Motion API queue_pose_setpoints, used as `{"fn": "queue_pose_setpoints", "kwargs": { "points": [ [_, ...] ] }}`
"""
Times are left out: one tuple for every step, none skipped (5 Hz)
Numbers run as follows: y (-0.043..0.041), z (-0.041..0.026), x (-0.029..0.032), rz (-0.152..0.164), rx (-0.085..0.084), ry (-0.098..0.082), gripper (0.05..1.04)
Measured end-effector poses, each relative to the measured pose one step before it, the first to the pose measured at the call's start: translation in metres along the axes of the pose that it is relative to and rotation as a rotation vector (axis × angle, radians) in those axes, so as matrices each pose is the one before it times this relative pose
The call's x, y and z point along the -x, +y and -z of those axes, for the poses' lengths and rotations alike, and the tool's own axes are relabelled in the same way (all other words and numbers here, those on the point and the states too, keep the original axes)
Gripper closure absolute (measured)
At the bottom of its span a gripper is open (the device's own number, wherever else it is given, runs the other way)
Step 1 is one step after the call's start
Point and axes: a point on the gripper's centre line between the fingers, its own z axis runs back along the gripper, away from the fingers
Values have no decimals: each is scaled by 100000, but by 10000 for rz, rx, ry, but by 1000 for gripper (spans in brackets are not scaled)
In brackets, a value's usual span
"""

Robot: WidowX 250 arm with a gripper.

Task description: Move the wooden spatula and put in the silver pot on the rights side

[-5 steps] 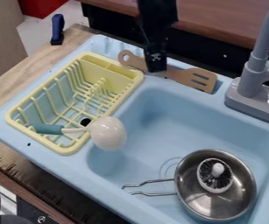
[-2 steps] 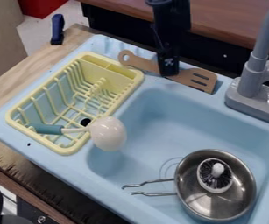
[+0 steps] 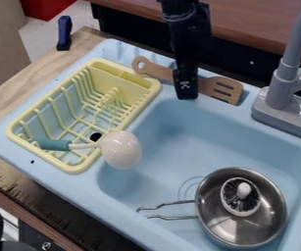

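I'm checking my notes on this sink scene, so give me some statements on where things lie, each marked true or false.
1. The pot is in the basin. True.
2. The brush lies in the rack. False: the brush is in the pot.
3. The spatula lies behind the basin. True.
4. The spatula's slotted end points toward the rack. False: it points toward the faucet.
5. The ladle's head sticks out past the edge of the rack. True.
6. The gripper is over the pot. False: it is at the spatula's middle.
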Motion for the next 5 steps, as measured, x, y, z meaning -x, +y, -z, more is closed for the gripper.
{"fn": "queue_pose_setpoints", "kwargs": {
  "points": [
    [24, 18, 150, 29, -54, 179, 141],
    [-276, 67, 29, -45, 69, 206, 396],
    [-9, 58, 63, -80, -94, 126, 669],
    [-138, -76, 108, -203, 67, 204, 886],
    [17, 57, -71, 45, -127, 67, 985]
  ]
}}
